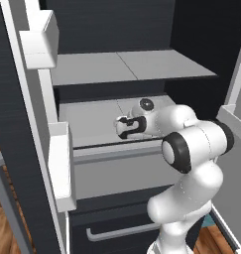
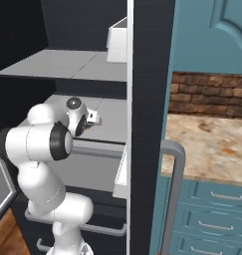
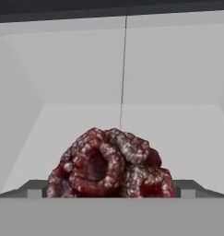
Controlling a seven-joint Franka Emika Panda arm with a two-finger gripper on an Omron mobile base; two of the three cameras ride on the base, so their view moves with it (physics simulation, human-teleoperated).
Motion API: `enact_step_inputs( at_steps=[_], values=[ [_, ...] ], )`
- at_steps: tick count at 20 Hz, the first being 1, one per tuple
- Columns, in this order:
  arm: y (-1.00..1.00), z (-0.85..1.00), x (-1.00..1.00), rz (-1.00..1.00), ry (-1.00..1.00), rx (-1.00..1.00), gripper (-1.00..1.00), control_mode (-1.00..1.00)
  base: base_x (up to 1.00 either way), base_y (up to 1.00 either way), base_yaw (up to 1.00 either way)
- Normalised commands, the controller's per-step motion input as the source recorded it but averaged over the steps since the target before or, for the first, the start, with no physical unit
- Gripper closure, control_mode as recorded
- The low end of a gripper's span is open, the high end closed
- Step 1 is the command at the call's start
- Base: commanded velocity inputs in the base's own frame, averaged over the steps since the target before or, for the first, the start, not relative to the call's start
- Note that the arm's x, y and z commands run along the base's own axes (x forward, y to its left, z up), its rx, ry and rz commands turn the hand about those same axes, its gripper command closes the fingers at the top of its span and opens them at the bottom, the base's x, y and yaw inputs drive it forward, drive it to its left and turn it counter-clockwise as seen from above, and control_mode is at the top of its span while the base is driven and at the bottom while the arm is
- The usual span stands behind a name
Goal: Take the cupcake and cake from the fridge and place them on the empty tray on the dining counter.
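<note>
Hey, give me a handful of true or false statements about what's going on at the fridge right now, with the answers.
1. The fridge doors stand open. True.
2. The gripper is clamped shut on the cake. False: its jaws are open, one on each side of the cake.
3. The arm reaches onto a light grey fridge shelf. True.
4. The cake sits on the marble counter. False: it lies on the fridge shelf.

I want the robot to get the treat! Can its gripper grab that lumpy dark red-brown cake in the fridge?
Probably yes. The gripper is open, inside the dark fridge over the light grey shelf, and the lumpy dark red-brown cake sits right between its fingertips with nothing in between.
</note>
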Motion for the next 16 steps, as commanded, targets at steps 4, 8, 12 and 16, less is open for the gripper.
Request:
enact_step_inputs(
  at_steps=[4, 8, 12, 16],
  values=[
    [0.04, -0.27, 0.16, 0.00, 0.00, 0.00, 1.00, -1.00, 0.00, 0.00, 0.00],
    [0.00, 0.00, -0.16, 0.00, 0.00, 0.00, 1.00, -1.00, 0.00, 0.00, 0.00],
    [-0.04, 0.32, -0.93, 0.06, -0.01, 0.00, 1.00, -1.00, 0.00, 0.00, 0.00],
    [-0.20, 0.94, -1.00, 0.06, 0.02, 0.00, 1.00, -1.00, 0.00, 0.00, 0.00]
  ],
)
